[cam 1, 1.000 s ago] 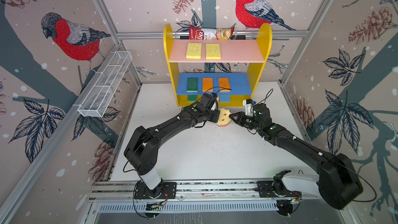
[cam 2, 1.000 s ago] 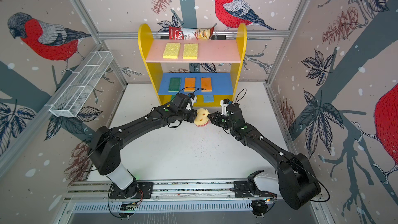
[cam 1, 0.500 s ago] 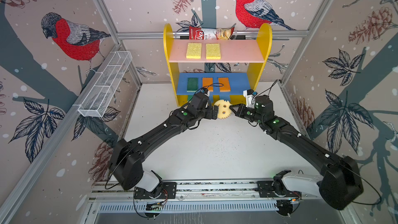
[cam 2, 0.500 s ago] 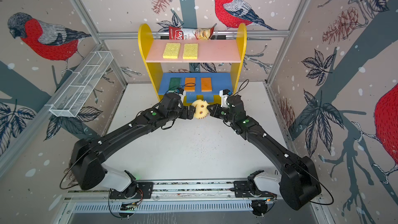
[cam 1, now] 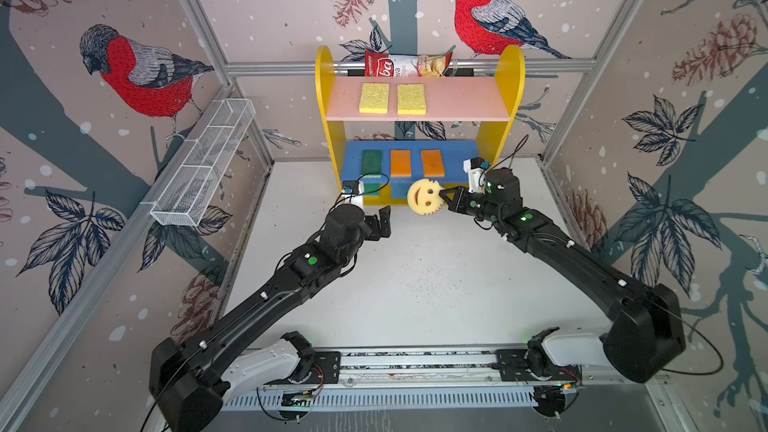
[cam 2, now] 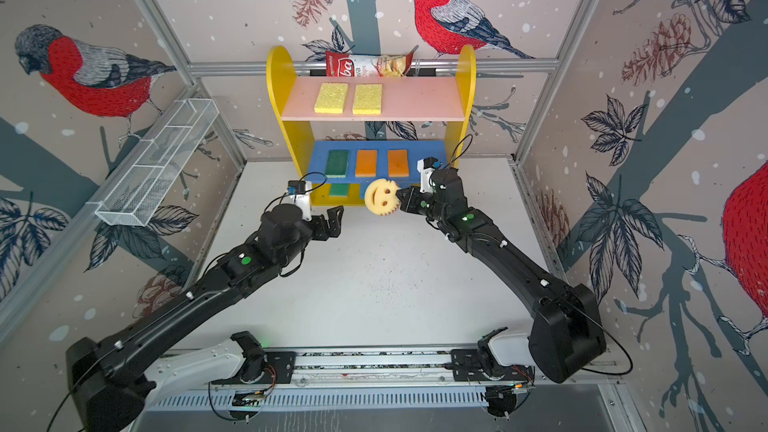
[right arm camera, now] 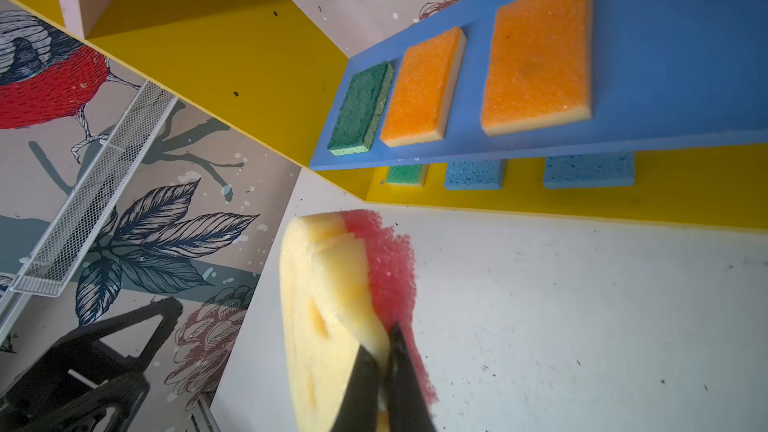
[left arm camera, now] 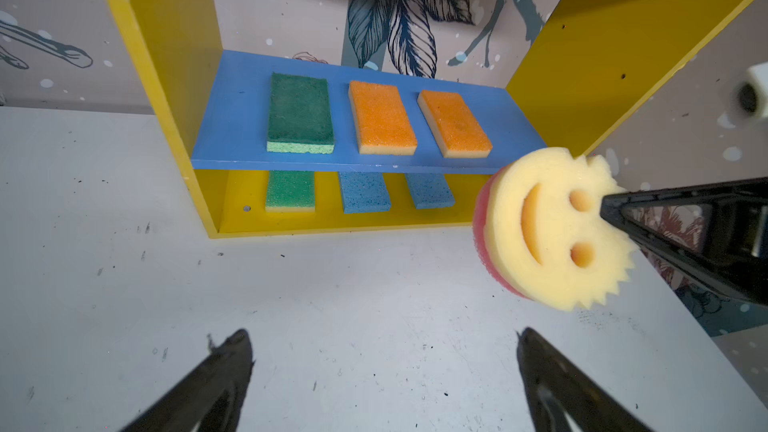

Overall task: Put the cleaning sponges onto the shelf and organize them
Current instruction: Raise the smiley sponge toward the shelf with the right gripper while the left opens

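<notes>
Smiley sponge [cam 1: 422,203] in right jaws; red chips bag [cam 1: 384,68] ("ba", "hips")

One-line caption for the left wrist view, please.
Right hand pinches the smiley sponge in front of the shelf; left hand open and empty.

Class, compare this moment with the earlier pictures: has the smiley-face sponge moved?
Yes, toward the shelf. In both top views the smiley-face sponge, held by the right gripper, now overlaps the shelf's yellow base. Earlier it showed just below that base.
</notes>
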